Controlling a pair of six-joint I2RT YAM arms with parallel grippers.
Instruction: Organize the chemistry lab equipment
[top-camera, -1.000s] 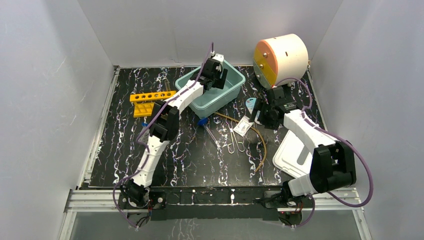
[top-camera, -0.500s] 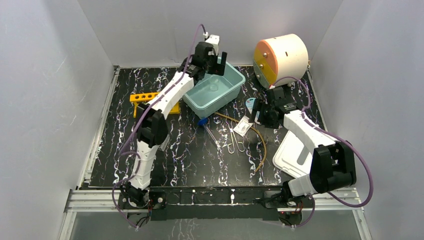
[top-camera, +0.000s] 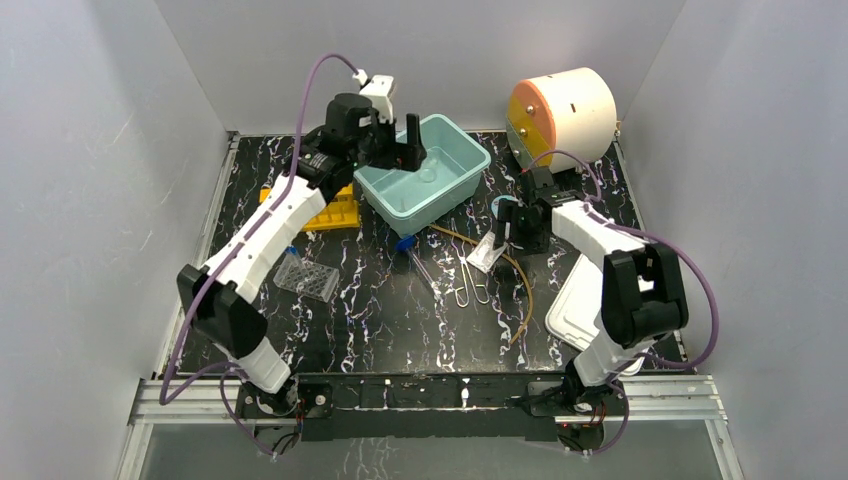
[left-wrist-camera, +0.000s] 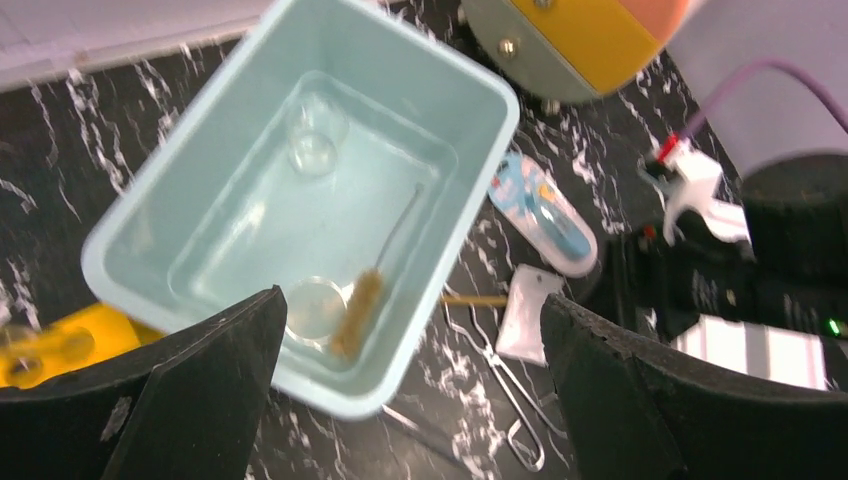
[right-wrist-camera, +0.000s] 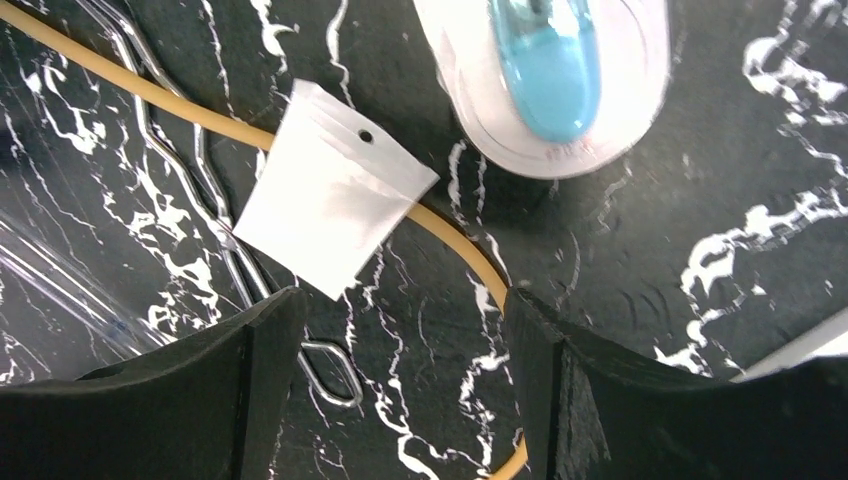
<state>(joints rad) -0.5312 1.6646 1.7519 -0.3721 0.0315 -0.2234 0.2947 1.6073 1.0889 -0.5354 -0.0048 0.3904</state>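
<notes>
My left gripper (top-camera: 405, 140) is open and empty, raised above the left rim of the teal bin (top-camera: 472, 160). In the left wrist view the bin (left-wrist-camera: 455, 85) holds a small glass dish (left-wrist-camera: 312, 306), a thin brush (left-wrist-camera: 360, 305) and a small clear beaker (left-wrist-camera: 315, 140). My right gripper (top-camera: 510, 228) is open and empty, low over the white card (right-wrist-camera: 330, 200), which lies on the amber tubing (right-wrist-camera: 450, 235). Metal tongs (top-camera: 470, 285) lie beside it. The yellow tube rack (top-camera: 330, 212) stands left of the bin. A blue-capped tube (top-camera: 405, 245) lies in front of the bin.
A blister pack with a blue item (right-wrist-camera: 550, 70) lies just beyond the white card. A clear holed tray (top-camera: 305, 277) lies at the left. A white lid (top-camera: 580, 305) lies at the right. A white and orange drum (top-camera: 560, 115) stands at the back right.
My left gripper has lifted out of the bin and swung left, and the arm has bent more at the elbow. My right gripper has shifted slightly left toward the white card.
</notes>
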